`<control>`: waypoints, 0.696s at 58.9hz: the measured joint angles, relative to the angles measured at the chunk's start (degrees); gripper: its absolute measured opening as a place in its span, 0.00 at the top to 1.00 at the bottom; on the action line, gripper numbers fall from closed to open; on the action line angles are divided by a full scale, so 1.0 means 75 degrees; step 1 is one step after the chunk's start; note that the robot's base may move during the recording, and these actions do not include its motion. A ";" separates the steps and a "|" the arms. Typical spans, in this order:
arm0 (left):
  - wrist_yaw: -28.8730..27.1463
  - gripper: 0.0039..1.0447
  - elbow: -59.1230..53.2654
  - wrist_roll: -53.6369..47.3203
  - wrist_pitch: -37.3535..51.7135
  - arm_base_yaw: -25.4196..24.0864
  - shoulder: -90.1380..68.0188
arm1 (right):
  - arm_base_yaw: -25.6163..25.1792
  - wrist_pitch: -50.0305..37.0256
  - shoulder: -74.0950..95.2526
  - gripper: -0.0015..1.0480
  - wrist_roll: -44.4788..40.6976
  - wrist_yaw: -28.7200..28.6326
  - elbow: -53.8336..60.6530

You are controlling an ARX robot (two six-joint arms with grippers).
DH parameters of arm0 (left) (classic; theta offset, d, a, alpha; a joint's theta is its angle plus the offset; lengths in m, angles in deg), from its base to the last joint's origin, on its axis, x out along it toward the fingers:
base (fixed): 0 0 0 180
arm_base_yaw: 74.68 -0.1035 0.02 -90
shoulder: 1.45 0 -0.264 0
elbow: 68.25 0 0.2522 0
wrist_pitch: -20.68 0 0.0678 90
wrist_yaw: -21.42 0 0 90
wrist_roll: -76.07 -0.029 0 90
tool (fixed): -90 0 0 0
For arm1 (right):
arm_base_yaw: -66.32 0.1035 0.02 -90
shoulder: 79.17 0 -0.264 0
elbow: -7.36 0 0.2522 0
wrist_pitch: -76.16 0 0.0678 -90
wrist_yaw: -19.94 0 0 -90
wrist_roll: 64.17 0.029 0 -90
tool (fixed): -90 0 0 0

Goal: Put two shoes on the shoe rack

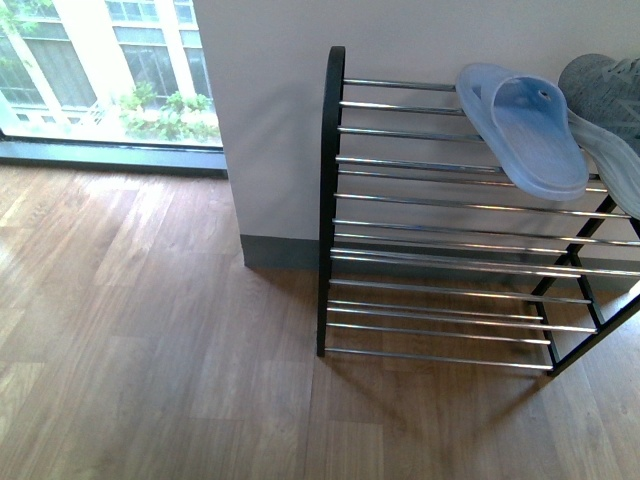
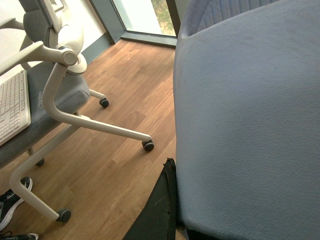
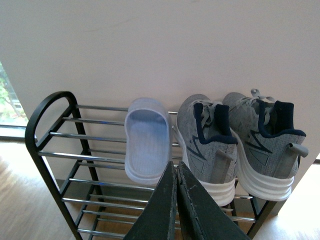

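Beyond the closed right gripper (image 3: 176,172), sneakers (image 3: 240,145) sit on the rack (image 3: 55,150).

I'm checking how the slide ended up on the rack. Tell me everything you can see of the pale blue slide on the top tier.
The pale blue slide looks like soft, slightly translucent rubber, with one wide strap over the open toe and a ribbed footbed. It lies sole-down across the silver rods of the top tier of the shoe rack, toe toward the wall, heel at the front edge. The grey sneaker stands right beside it; whether they touch is unclear. The right end effector is shut, in front of the heel.
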 joint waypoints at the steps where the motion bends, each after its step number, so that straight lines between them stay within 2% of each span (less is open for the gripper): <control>1: 0.0000 0.99 0.0000 0.0000 0.0000 0.0000 0.0000 | 0.0000 -0.0149 -0.0009 0.99 0.0000 0.0000 0.0082; 6: 0.0000 0.99 0.0000 0.0000 0.0000 0.0000 0.0000 | 0.0000 -0.0111 -0.0169 0.99 0.0000 0.0000 0.0271; 41: 0.0000 0.99 0.0000 0.0000 0.0000 0.0000 0.0000 | 0.0000 0.2512 -0.3075 0.99 0.0000 0.0003 0.0367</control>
